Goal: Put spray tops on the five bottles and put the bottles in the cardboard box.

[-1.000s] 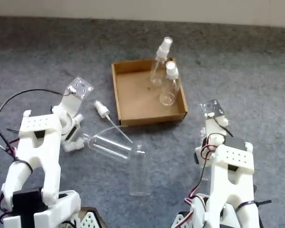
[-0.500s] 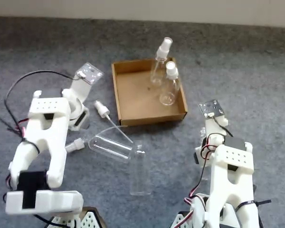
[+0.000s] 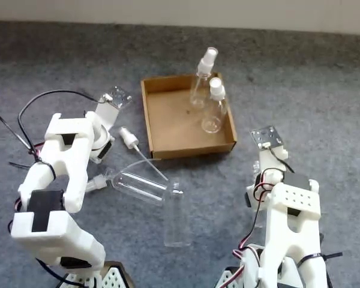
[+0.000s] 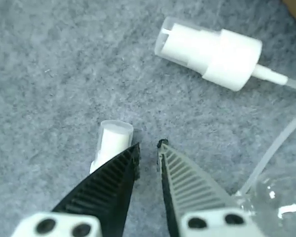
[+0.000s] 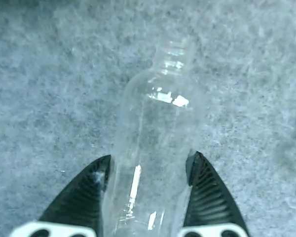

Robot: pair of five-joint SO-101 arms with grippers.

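Observation:
The cardboard box holds two upright bottles with spray tops. A loose spray top lies left of the box, its tube trailing toward me. An uncapped bottle lies on the carpet, and another loose spray top sits beside my left gripper. That gripper hovers almost shut and empty. An open bottle lies nearer the front. My right gripper is shut on a clear uncapped bottle under the right arm.
Grey carpet covers the table, with free room to the right of the box and at the far left. A black cable loops off the left arm. The box's floor on its left half is bare.
My left arm has swung away from the loose spray top beside the lying bottle, up toward the other spray top. The bottles and the right arm have stayed put.

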